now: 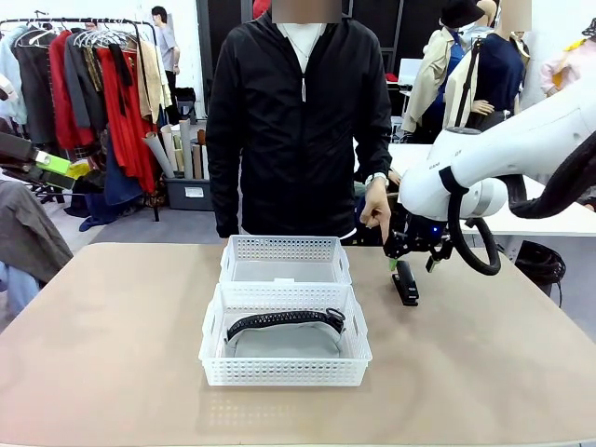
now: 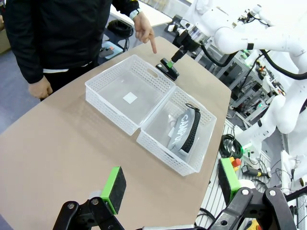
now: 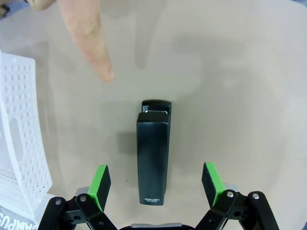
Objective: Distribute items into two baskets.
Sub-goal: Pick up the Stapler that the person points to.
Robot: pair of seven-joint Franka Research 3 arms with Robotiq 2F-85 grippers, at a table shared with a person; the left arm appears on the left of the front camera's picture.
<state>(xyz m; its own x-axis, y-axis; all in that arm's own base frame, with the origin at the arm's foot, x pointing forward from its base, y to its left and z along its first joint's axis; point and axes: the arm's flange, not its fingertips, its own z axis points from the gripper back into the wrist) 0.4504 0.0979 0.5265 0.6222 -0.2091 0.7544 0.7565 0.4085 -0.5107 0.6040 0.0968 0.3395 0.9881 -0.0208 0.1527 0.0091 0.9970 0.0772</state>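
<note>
The right arm (image 1: 521,130) is glossy white with rounded joints; a black cable (image 1: 453,228) loops at its seven o'clock. The left claw (image 2: 171,182) and right claw (image 3: 156,186) are black bolted linkages with green pads (image 3: 100,186). The person wears a black zip jacket (image 1: 270,130), white top (image 1: 303,37), wristwatch (image 1: 376,177).

The near basket (image 1: 279,371) and the far basket (image 1: 279,249) are both white, their walls patterned with a lattice of small holes. The bag (image 1: 279,343) in the near one is grey, with a black strap (image 1: 279,321) and pale lettering. Right of the far basket, the stapler (image 3: 153,158) is plain black, with tiny white print at one end. The table (image 1: 112,354) is matt tan. The right gripper (image 3: 156,179) and left gripper (image 2: 171,186) are black with bright green pads (image 3: 100,184). The right arm (image 1: 503,158) is white. The person's jacket (image 1: 279,140) is black over a white top (image 1: 303,37).
</note>
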